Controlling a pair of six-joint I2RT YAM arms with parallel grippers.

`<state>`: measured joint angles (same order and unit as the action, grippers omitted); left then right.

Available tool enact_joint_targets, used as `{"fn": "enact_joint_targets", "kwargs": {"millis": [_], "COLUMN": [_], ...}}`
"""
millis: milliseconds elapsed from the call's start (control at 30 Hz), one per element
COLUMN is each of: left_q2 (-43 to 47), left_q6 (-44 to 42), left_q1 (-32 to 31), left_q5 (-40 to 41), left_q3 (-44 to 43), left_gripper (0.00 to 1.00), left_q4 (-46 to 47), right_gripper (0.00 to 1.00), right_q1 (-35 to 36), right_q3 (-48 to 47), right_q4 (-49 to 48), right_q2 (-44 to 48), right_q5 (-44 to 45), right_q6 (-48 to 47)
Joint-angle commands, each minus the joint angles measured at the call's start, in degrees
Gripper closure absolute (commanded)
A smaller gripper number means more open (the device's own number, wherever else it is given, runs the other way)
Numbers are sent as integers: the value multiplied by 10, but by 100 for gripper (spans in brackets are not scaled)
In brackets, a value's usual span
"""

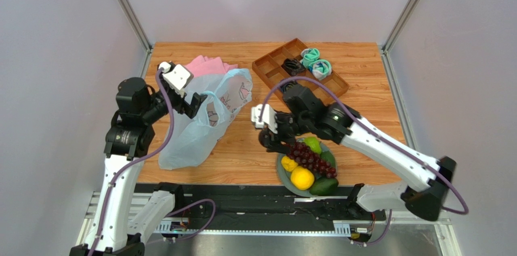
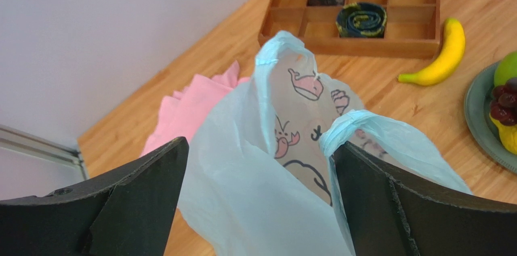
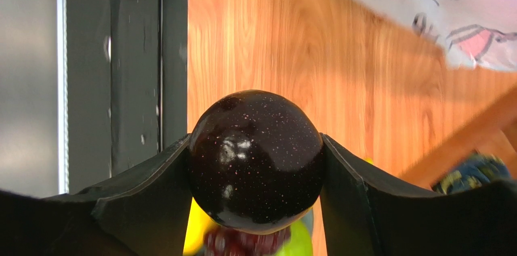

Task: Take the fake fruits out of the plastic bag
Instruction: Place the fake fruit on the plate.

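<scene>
The plastic bag (image 1: 197, 132) is seen on the left half of the table (image 1: 243, 153), its lower part lying on the wood and its mouth drawn up to the left gripper (image 2: 261, 146). That gripper's jaws are held fully open. The thin film bulges between them and one loop handle (image 2: 364, 127) is laid against the tip of one finger; whether the film is pressed cannot be told.

A dark round fruit (image 3: 255, 159) is clamped in the right gripper (image 3: 255, 141), whose fingers are spread only to the fruit's width. It is held at the far-left rim of a grey-green plate (image 1: 280, 174). On that plate, right of the bag and well apart from it, are piled a grape bunch (image 1: 312, 158), an orange (image 1: 302, 178), a lemon (image 1: 289, 163), a green apple (image 1: 312, 144) and an avocado (image 1: 324, 186).

Behind the bag, a pink cloth (image 1: 209, 65) is partly covered by it. A wooden tray (image 1: 273, 65) holding rolled socks (image 1: 315, 62) is set at the far right.

A banana (image 2: 440, 56), lying on the wood between tray and plate, is shown only by the left wrist view; from above it is hidden by the right arm (image 1: 364, 135). The held fruit's speckled skin is made out only in the right wrist view.
</scene>
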<state>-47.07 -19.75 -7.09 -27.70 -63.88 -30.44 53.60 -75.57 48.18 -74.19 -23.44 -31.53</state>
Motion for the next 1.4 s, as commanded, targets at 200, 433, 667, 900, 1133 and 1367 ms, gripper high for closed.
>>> {"fn": "enact_joint_targets", "kwargs": {"millis": [200,433,667,900,1133,1367], "left_q2": [133,142,37,-109,-227,-318], "left_q6": [-6,-54,8,49,131,119], "left_q1": [-1,-1,-2,-49,-117,-197], "left_q5": [-57,-188,-230,-228,-284,-276], "left_q3": [-57,-51,-79,-175,-266,-202], "left_gripper": [2,2,3,2,1,1], "left_q4": [-58,-94,-74,-67,-60,-59], "right_gripper": [66,68,69,71,68,66], "right_q1": [0,-99,-294,-371,-371,-371], "right_q3": [170,204,183,131,184,201], "right_q4": [164,197,173,205,225,199], "right_q2": [263,324,260,165,216,232], "right_q5": [140,170,42,-64,-101,-64], "right_q6": [-143,-107,-137,-144,-129,-111]}}
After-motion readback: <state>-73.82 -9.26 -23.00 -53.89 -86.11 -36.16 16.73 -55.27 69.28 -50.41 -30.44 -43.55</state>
